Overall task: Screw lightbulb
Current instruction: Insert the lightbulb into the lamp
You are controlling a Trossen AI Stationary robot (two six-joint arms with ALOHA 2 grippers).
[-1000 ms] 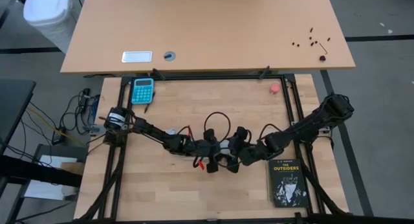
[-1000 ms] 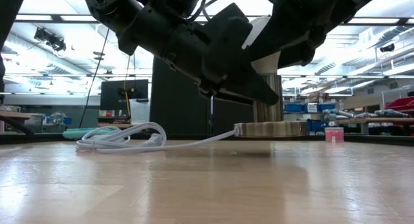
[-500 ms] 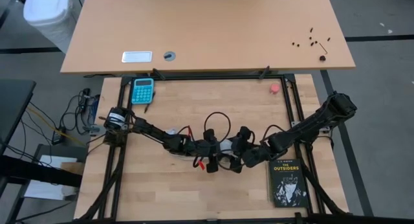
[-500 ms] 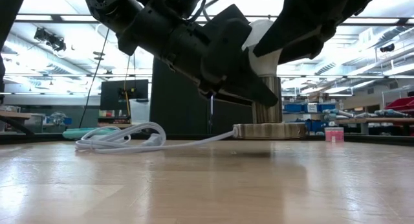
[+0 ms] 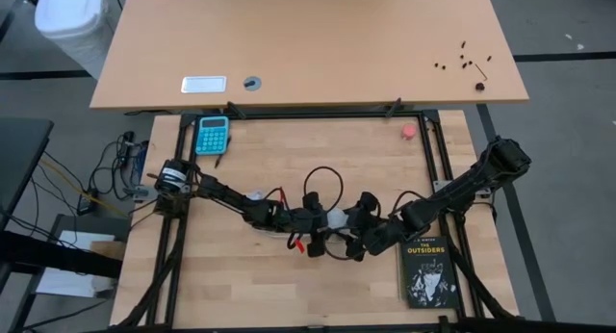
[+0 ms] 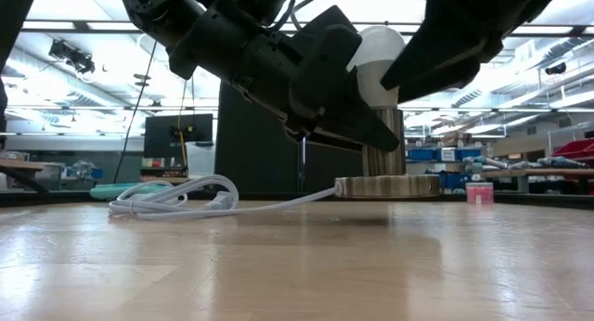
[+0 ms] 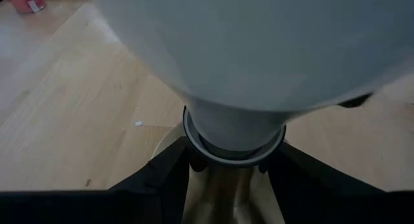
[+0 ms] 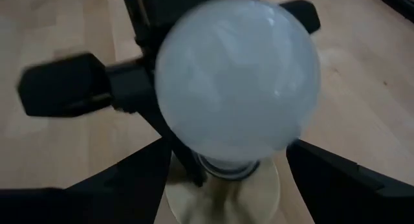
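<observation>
- Table: wood top in a black frame; both arms meet near its centre.
- L gripper: reaches in from your left side and is closed narrow on the socket. In the L wrist view its fingers sit against the metal stem on both sides, just under the bulb's collar.
- R gripper: comes in from the right, jaws wide. It's beside and slightly above the bulb, holding nothing. In the R wrist view its fingers flank the bulb w/ a gap each side.
- Black book: lies flat near the table's front right, just beside the R arm.
- Blue calculator: back left corner, well apart from the work.
- Socket: round disc base held just above the table w/ an upright stem. A white cord runs off it and loops on the wood.
- Lightbulb: white, frosted, upright on top of the stem, base down in the socket; can't tell how far it's threaded in.
- Pink-red round object: back right, by the frame, well apart from both grippers.
</observation>
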